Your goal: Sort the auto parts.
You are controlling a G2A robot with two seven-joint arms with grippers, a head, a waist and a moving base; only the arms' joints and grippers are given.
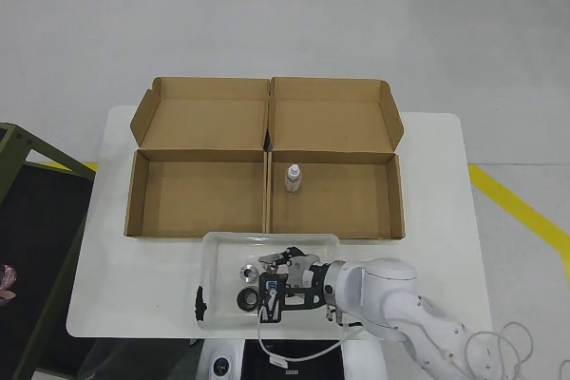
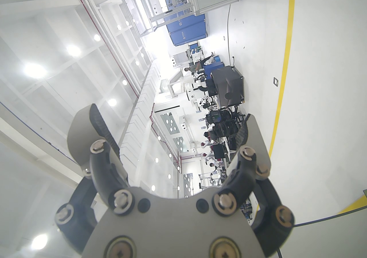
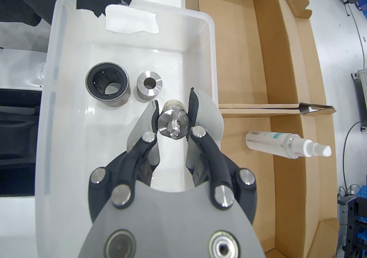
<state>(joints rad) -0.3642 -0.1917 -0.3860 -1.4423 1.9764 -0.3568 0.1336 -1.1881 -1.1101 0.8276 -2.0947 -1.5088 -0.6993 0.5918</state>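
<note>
White tabletop (image 1: 437, 190); steel cylinder (image 3: 173, 124) in right pincer (image 3: 173, 100)

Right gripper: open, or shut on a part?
Shut on the stepped metal part: the fingers of the right gripper press its two sides, at the clear bin. Lifted or not, cannot tell.

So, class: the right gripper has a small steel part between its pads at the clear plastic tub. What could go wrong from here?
1. The right gripper pinches the small round stepped steel part on its curved side; it could slip out on the way.
2. The short silver bushing stands near the gripper and may get knocked if the part falls.
3. The clear plastic tub's wall stands between the part and the cardboard boxes; a low carry could clip it.
</note>
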